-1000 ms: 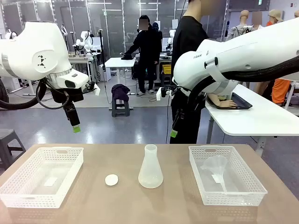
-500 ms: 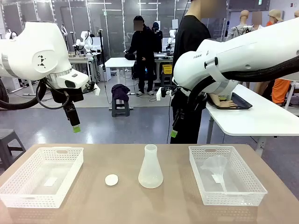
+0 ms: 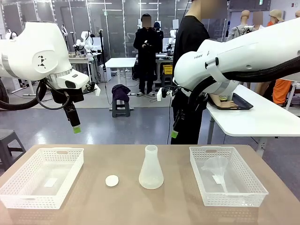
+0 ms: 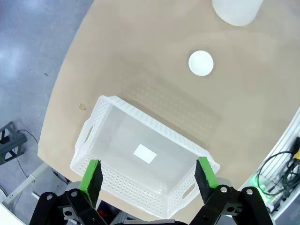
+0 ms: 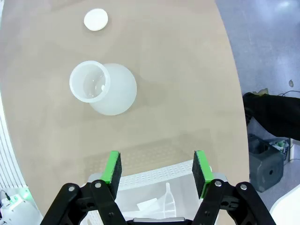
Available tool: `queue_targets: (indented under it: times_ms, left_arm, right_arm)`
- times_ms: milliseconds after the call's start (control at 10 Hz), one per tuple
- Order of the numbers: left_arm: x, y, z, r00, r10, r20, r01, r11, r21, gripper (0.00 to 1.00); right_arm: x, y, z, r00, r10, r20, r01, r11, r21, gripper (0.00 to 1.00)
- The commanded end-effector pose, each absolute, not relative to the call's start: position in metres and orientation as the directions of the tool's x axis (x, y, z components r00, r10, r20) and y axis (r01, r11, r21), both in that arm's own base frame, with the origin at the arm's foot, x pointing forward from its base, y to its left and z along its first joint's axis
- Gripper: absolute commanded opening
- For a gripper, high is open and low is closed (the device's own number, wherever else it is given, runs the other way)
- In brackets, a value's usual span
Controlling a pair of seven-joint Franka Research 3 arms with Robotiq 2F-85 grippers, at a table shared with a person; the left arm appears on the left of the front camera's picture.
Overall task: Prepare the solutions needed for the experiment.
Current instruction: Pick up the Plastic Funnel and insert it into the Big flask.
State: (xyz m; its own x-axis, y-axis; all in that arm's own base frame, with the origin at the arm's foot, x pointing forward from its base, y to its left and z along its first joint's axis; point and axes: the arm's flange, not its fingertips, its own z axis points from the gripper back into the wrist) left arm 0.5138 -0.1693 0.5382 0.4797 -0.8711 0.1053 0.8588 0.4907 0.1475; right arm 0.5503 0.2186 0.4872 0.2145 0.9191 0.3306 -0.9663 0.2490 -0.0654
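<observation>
No pale yellow solutions are in view. A frosted conical flask [image 3: 151, 168] [image 5: 104, 89] stands empty and uncapped at the table's middle, with a small white round cap [image 3: 112, 180] [image 4: 200, 63] [image 5: 95, 19] lying to its left. My left gripper [image 3: 76, 129] [image 4: 148, 176] hangs open high above the left white basket [image 3: 14, 185] [image 4: 154, 129]. High over the table's far edge, above the right white basket [image 3: 201, 183] [image 5: 150, 179], my right gripper [image 3: 174, 133] [image 5: 157, 173] is open too. Both hold nothing.
The left basket holds just a white label [image 4: 144, 153]. A clear funnel [image 3: 216, 166] [image 5: 168, 197] lies in the right basket. A person in black [image 3: 190, 70] stands at the far side of the table. The flask's base [image 4: 236, 9] shows at the left wrist view's top.
Both arms and the table's objects stay still. Only a person in the far background has turned and shifted slightly to the right.
</observation>
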Motion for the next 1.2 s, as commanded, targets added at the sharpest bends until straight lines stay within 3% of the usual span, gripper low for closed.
queue_targets:
  times_ms: [0, 600, 800, 1100]
  left_arm:
    - [0.514, -0.169, 0.539, 0.480, -0.871, 0.106, 0.858, 0.491, 0.148, 1.00]
    - [0.514, -0.169, 0.538, 0.480, -0.871, 0.105, 0.859, 0.491, 0.147, 1.00]
    - [0.511, -0.157, 0.545, 0.368, -0.900, 0.234, 0.898, 0.410, 0.163, 1.00]
    - [0.512, -0.150, 0.549, 0.352, -0.903, 0.246, 0.908, 0.393, 0.147, 1.00]
  right_arm:
    - [0.550, 0.219, 0.487, 0.214, 0.919, 0.331, -0.966, 0.249, -0.065, 0.77]
    - [0.550, 0.219, 0.487, 0.214, 0.919, 0.331, -0.966, 0.249, -0.065, 0.77]
    - [0.542, 0.214, 0.500, 0.064, 0.905, 0.422, -0.982, 0.132, -0.134, 0.77]
    - [0.536, 0.204, 0.514, -0.014, 0.893, 0.450, -0.987, 0.059, -0.149, 0.77]
